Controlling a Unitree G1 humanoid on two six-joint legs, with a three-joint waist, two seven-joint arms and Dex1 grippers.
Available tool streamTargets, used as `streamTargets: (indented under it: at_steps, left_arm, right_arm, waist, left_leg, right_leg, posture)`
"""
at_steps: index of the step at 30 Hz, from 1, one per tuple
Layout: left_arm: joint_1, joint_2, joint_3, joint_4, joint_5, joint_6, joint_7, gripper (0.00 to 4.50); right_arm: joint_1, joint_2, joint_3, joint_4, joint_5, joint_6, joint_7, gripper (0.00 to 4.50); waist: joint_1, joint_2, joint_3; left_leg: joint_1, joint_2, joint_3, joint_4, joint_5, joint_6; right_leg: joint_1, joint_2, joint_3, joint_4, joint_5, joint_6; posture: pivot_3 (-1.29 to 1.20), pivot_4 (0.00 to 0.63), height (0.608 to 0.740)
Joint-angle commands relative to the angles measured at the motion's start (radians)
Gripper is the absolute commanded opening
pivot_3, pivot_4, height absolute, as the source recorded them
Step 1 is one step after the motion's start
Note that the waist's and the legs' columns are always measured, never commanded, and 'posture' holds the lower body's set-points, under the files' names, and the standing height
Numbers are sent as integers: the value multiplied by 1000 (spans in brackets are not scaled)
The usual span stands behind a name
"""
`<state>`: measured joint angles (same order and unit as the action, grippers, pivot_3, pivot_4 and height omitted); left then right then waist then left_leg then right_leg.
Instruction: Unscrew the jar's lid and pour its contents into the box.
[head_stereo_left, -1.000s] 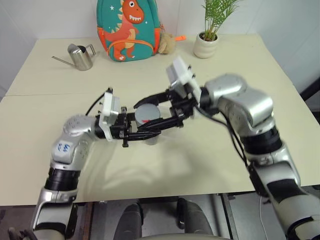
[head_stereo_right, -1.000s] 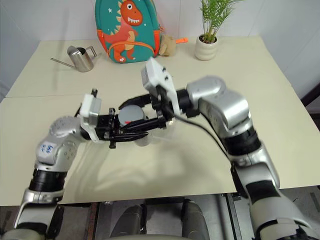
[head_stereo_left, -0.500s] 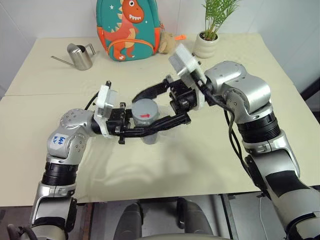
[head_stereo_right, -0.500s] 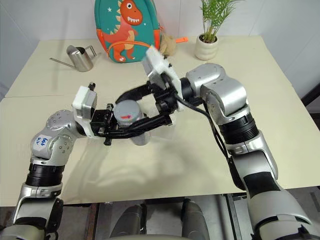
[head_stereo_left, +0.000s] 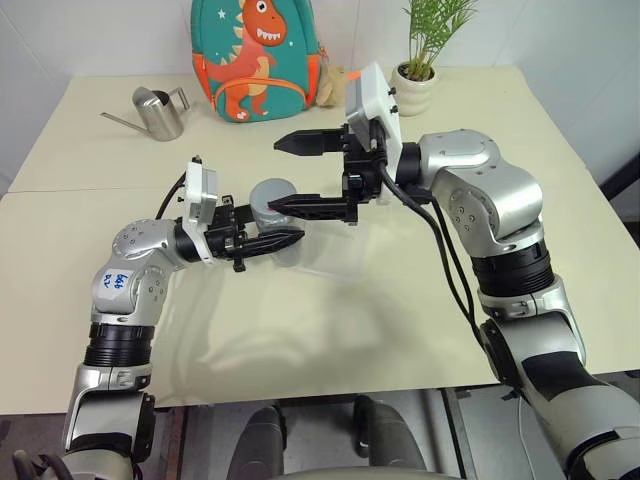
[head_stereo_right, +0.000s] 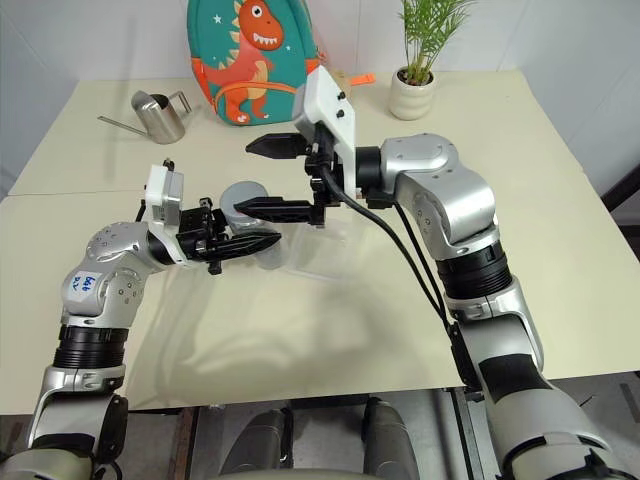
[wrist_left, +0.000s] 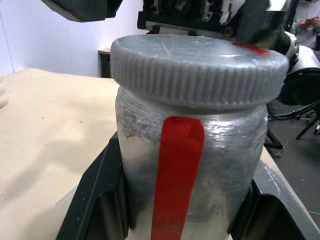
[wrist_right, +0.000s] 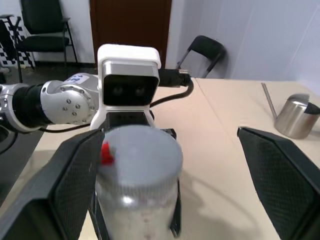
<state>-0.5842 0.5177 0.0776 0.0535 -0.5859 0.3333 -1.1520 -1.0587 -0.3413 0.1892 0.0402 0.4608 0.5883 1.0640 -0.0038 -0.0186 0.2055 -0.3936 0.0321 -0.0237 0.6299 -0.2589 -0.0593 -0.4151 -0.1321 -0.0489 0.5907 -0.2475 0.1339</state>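
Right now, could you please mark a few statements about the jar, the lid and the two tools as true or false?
1. The left tool is clamped on the jar. True.
2. The lid is off the jar. False: it sits on the jar's top.
3. The right tool grips the lid. False: its fingers stand wide open, one on either side of the lid, apart from it.
4. A red stripe runs down the jar's side. True.
5. The watering can stands beside the plant pot. False: the dinosaur backpack stands between them.
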Motion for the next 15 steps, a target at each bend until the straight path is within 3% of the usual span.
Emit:
streamTargets:
  at_steps: [1, 10, 15]
  left_arm:
    - [-34, -10, -1, -19, -1, -24, -2, 1911]
    - [-34, -16, -6, -29, 0, -24, 5, 1911]
    - [-26, -5, 0, -40, -6, -23, 2, 1911]
  right_arm:
    - [-6, 28, 5, -41, 2, 21, -34, 4473]
    - [-21, 68, 23, 17, -42, 3, -68, 4473]
    - [-36, 26, -20, 65, -51, -35, -52, 4473]
  waist:
    - [0, 0, 0]
    - [0, 0, 0]
    - [-1, 0, 0]
  left_leg:
    - [0, 0, 0, 0, 0, 0]
    - [0, 0, 0, 0, 0, 0]
    - [0, 0, 0, 0, 0, 0]
  right_leg:
    - [0, 0, 0, 0, 0, 0]
    - [0, 0, 0, 0, 0, 0]
    - [0, 0, 0, 0, 0, 0]
  posture:
    - [0, 150, 740]
    - [0, 150, 740]
    - [0, 150, 740]
